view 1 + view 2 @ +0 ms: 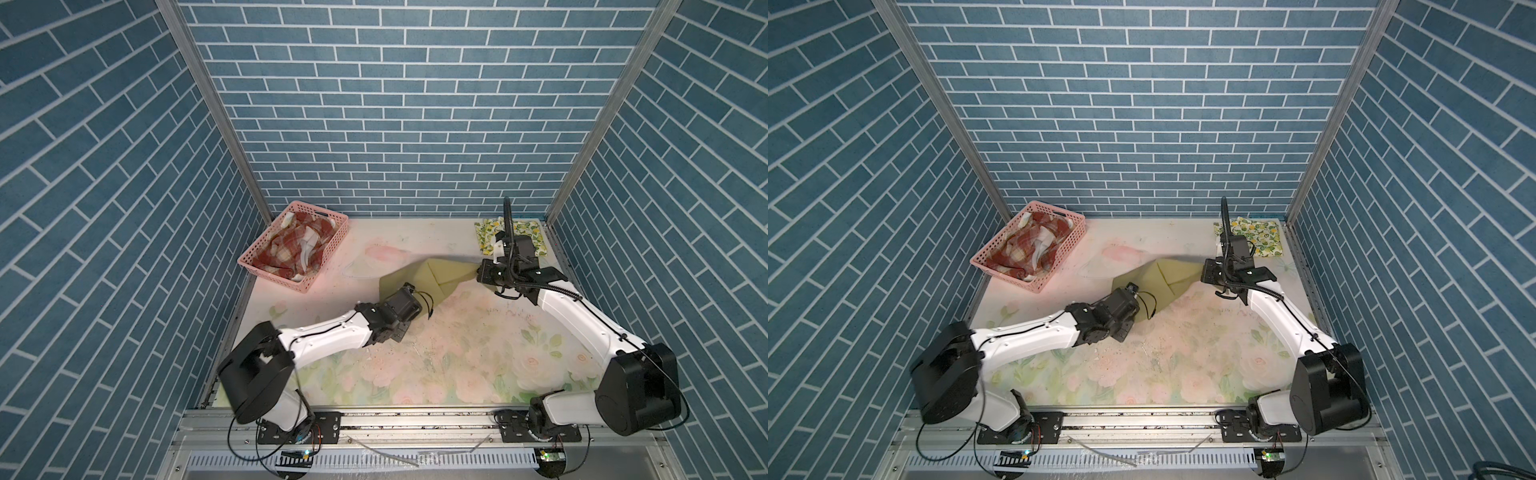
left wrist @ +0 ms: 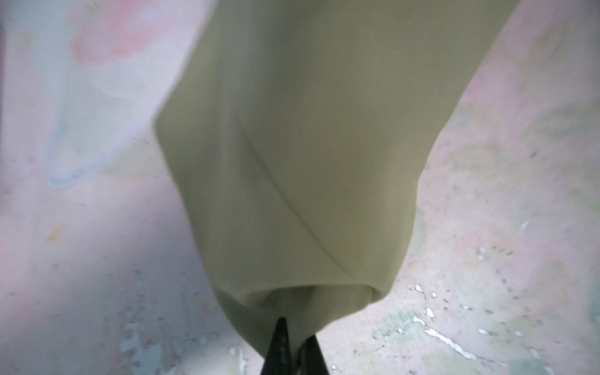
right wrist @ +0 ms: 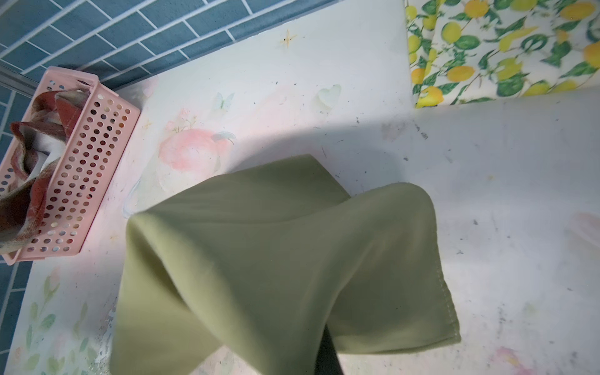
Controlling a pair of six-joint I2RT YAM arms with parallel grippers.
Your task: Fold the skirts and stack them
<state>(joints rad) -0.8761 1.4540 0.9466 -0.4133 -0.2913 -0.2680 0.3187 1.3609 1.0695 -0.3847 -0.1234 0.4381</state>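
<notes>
So the left gripper (image 2: 293, 344) is pinching one end of the olive green skirt (image 2: 308, 162), jaws clamped tight, and the right gripper (image 3: 328, 354) is clamping the opposite end likewise. The skirt's stretching between them, just off table centre toward 1 o'clock. I'd be keeping both ends level and evenly taut while lowering, so it's landing flat. The lemon skirt (image 1: 530, 227) is lying folded at 2 o'clock. The plaid skirt (image 1: 291, 245) is sitting in the pink basket (image 1: 270, 276) at 10.
</notes>
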